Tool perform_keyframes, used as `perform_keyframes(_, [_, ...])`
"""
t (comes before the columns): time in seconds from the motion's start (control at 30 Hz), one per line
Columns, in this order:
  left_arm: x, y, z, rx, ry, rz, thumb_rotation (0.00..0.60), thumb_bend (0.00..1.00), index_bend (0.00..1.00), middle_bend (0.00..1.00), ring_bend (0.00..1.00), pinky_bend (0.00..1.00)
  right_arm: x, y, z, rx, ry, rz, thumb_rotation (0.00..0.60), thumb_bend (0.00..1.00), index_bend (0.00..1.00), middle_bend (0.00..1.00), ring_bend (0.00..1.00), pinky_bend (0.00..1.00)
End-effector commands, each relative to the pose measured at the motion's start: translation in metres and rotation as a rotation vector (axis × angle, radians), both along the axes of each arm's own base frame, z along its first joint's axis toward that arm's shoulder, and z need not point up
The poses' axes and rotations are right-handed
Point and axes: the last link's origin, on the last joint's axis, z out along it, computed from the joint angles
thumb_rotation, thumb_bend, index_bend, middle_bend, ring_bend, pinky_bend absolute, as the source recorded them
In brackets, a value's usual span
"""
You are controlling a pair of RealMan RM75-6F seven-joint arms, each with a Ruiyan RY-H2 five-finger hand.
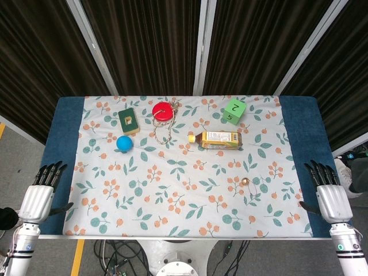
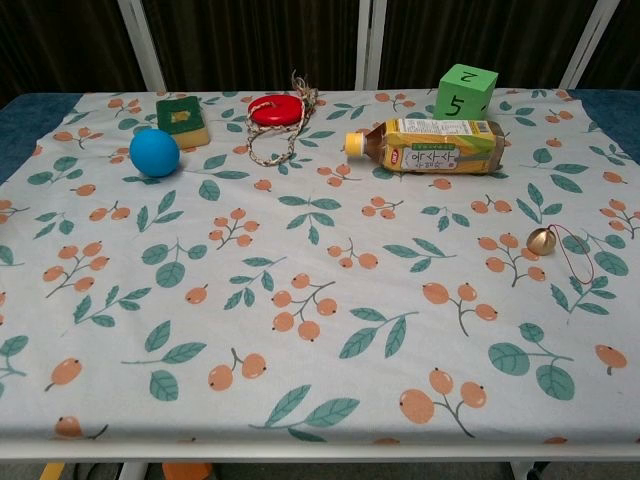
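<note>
While the head view shows the left robot hand and right robot hand empty, fingers spread, at the surface's near corners, the chest view shows neither. Nearest the right one lies a bell, nearer than the bottle; a ball lies left of the bottle.

Left robot hand and right robot hand hover empty, fingers apart.
</note>
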Motion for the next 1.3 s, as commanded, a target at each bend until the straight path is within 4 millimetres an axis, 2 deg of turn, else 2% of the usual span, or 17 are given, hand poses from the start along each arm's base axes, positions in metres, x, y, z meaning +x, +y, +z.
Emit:
perform_keyframes(0.03, [-0.001, -0.001, -0.001, -0.003, 0.001, 0.004, 0.6, 0.0, 0.0, 0.0, 0.0, 0.0, 0.002, -0.003, -0.003, 0.011, 0.006, 0.005, 0.6, 0.0, 0.0, 0.0, 0.0, 0.0])
perform_keyframes(0.27, [0.0, 0.001, 0.0, -0.009, 0.002, 0.002, 0.6, 0.0, 0.0, 0.0, 0.0, 0.0, 0.016, -0.02, -0.01, 0.091, 0.065, 0.036, 0.6, 0.0, 0.0, 0.0, 0.0, 0.0])
perform_keyframes(0.3, [-0.016, -0.024, 0.018, -0.013, 0.024, 0.036, 0.6, 0.0, 0.0, 0.0, 0.0, 0.0, 0.022, -0.026, -0.012, 0.115, 0.081, 0.048, 0.6, 0.0, 0.0, 0.0, 0.0, 0.0])
perform_keyframes(0.33, [-0.004, -0.019, 0.017, -0.042, 0.004, -0.013, 0.6, 0.0, 0.0, 0.0, 0.0, 0.0, 0.027, -0.031, -0.014, 0.132, 0.088, 0.059, 0.6, 0.0, 0.0, 0.0, 0.0, 0.0])
perform_keyframes(0.4, [-0.004, -0.009, 0.004, -0.071, 0.013, 0.004, 0.6, 0.0, 0.0, 0.0, 0.0, 0.0, 0.039, -0.043, -0.02, 0.177, 0.097, 0.083, 0.6, 0.0, 0.0, 0.0, 0.0, 0.0])
perform_keyframes(0.5, [0.001, 0.0, 0.001, -0.048, 0.006, 0.005, 0.6, 0.0, 0.0, 0.0, 0.0, 0.0, 0.058, -0.063, -0.029, 0.241, 0.117, 0.117, 0.6, 0.0, 0.0, 0.0, 0.0, 0.0])
perform_keyframes(0.7, [-0.003, 0.001, -0.001, -0.03, -0.005, 0.025, 0.6, 0.0, 0.0, 0.0, 0.0, 0.0, 0.09, -0.094, -0.049, 0.31, 0.182, 0.175, 0.6, 0.0, 0.0, 0.0, 0.0, 0.0])
perform_keyframes(0.97, [-0.007, 0.002, 0.002, -0.006, -0.014, 0.019, 0.6, 0.0, 0.0, 0.0, 0.0, 0.0, 0.108, -0.103, -0.075, 0.363, 0.221, 0.196, 0.6, 0.02, 0.02, 0.0, 0.0, 0.0])
perform_keyframes(1.3, [-0.005, 0.006, 0.005, 0.04, 0.029, -0.006, 0.6, 0.0, 0.0, 0.0, 0.0, 0.0, 0.106, -0.102, -0.078, 0.367, 0.227, 0.178, 0.6, 0.05, 0.1, 0.0, 0.0, 0.0])
